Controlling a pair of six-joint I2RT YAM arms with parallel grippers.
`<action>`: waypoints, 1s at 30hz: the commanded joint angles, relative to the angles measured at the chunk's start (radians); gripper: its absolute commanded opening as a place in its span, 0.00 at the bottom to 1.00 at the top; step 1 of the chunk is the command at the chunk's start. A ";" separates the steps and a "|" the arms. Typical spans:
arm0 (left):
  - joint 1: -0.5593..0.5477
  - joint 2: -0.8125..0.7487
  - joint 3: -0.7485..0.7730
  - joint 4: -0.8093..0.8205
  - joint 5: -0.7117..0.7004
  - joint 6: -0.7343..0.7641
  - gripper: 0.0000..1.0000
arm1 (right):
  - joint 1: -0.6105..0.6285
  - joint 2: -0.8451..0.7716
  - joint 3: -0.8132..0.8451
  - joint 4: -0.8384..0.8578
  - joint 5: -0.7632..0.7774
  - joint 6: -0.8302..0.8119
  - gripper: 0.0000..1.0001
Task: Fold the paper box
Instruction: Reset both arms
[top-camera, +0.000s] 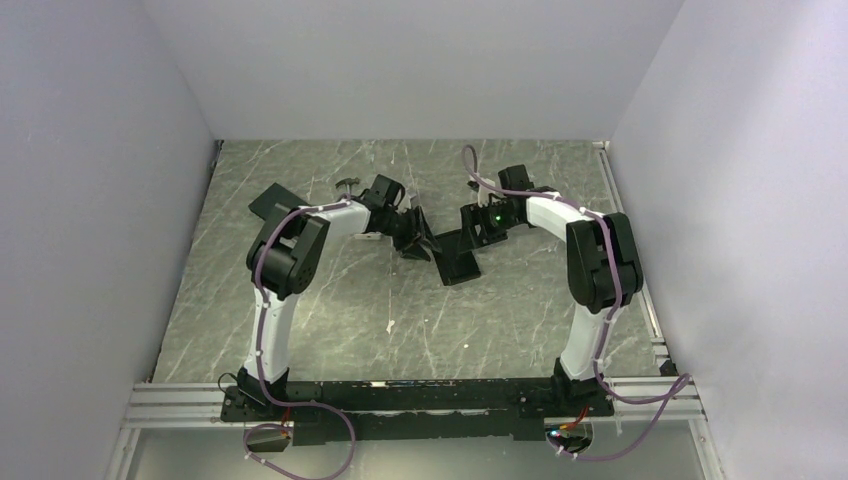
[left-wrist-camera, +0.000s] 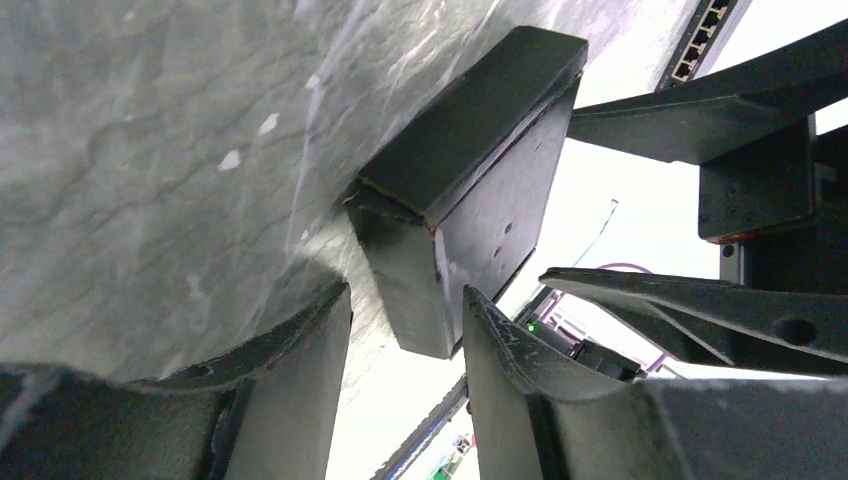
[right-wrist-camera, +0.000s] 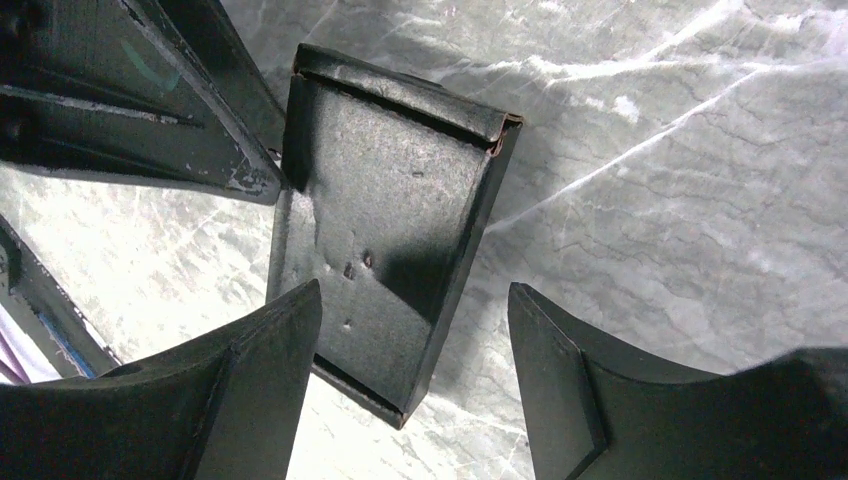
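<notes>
Paper box (top-camera: 458, 258): mid-table (top-camera: 340, 310), lying between the two grippers.
Top view: box is only a dark angular shape, its folds unreadable.
Left gripper (left-wrist-camera: 405, 300): jaws parted around one folded corner of the box; whether they pinch it, cannot tell.
Right gripper (right-wrist-camera: 415, 295): jaws spread wide over the box's end, one side well clear of it.
Right wrist view: raised walls, dented base panel.
</notes>
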 joint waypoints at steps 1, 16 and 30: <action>0.015 -0.080 -0.034 -0.036 -0.026 0.041 0.50 | -0.012 -0.080 -0.007 -0.005 -0.027 -0.033 0.72; 0.071 -0.574 -0.273 0.013 -0.304 0.283 0.77 | -0.148 -0.446 -0.125 0.058 0.111 -0.252 1.00; 0.403 -1.034 -0.484 -0.081 -0.172 0.264 0.99 | -0.300 -0.856 -0.223 0.132 0.424 0.064 1.00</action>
